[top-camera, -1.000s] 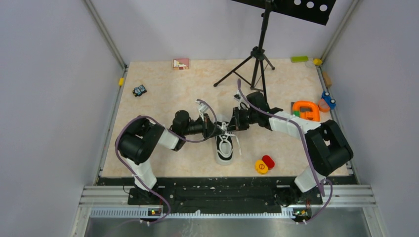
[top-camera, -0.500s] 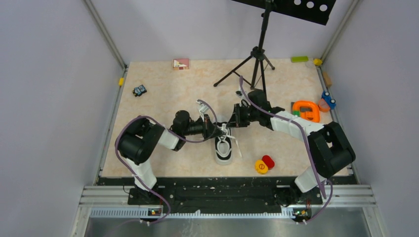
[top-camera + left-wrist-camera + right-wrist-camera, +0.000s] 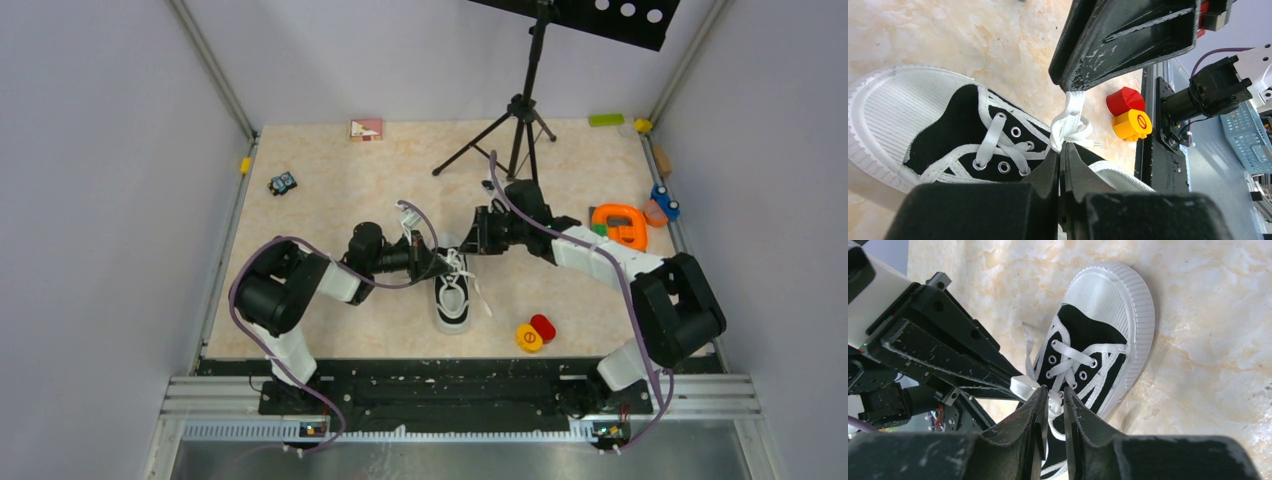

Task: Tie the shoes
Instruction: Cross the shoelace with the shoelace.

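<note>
The left gripper (image 3: 1062, 150) is clamping the white lace (image 3: 1071, 117) of the black canvas sneaker (image 3: 945, 135) taut for knotting; the right gripper (image 3: 1053, 396) is sitting narrowly parted around it.

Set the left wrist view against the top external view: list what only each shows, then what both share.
Only the left wrist: metal eyelets on the sneaker and the left gripper shut on the white lace. Only the top external: the tripod, the orange toy and the toy car. Both: the sneaker, its lace, the red and yellow pieces.
</note>
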`<state>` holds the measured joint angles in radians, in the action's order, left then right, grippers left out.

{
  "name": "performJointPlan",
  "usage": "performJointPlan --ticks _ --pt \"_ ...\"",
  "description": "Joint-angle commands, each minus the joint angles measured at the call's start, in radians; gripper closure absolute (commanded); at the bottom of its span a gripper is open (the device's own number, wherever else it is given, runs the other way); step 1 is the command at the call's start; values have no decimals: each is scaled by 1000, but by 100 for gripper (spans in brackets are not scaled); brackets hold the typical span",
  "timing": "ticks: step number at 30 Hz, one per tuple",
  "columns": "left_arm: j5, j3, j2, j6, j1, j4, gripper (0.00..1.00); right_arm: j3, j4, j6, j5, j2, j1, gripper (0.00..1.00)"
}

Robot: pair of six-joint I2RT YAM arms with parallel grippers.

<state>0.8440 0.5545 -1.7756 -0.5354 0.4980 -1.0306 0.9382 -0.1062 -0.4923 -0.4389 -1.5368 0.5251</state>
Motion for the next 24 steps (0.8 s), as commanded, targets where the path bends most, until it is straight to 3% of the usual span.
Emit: performJointPlan --ticks 1,8,12,18,24 --pt "16 9 36 13 -4 -18 100 -12 23 -15 -29 61 -8 79" --pt "10 21 30 12 -5 -5 100 -77 38 -28 -40 128 -5 76" --pt "7 26 25 10 -3 -3 100 -81 -21 17 15 146 25 74" --pt "-1 31 25 8 0 4 100 -146 29 -44 109 196 30 72" --pt "-6 39 20 8 3 10 100 -177 -32 34 177 209 30 71"
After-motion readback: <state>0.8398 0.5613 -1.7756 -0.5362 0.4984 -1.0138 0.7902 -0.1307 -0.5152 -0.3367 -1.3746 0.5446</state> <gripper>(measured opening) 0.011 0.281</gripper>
